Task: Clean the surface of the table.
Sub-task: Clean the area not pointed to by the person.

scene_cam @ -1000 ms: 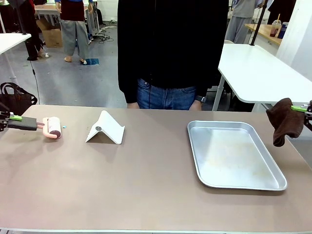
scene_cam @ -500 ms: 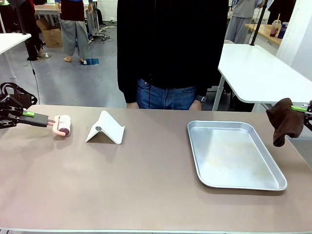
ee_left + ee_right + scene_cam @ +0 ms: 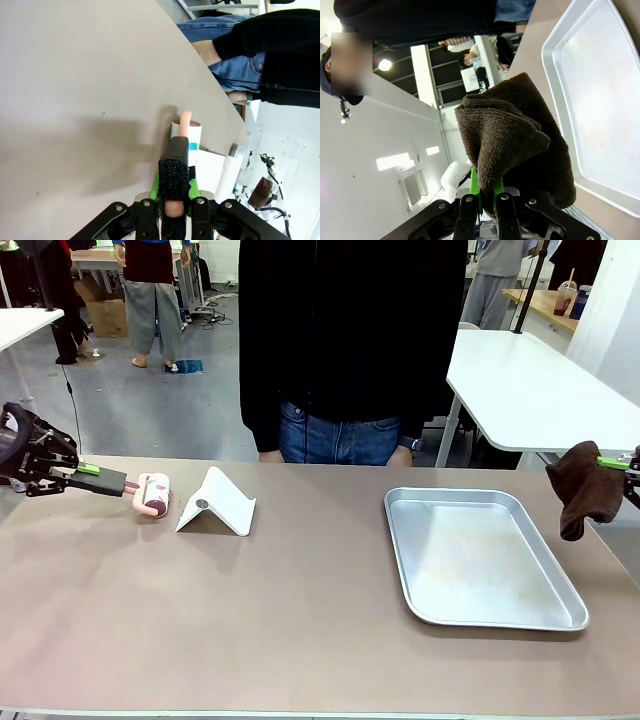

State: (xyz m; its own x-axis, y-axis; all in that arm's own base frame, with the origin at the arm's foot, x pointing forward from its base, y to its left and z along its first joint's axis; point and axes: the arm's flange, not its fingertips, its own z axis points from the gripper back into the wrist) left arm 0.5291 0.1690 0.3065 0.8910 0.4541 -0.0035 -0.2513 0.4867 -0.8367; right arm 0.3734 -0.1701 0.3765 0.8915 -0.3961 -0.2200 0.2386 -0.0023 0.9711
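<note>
front camera looks across the table (image 3: 300, 640) at the person (image 3: 350, 340); both wrist cameras sit close over that table.

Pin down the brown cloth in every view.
Front view: brown cloth hangs at the right edge, from the right gripper.
Left wrist view: small, far off, lower right.
Right wrist view: centre, bunched in that gripper.
Shared landmark: the table.
</note>
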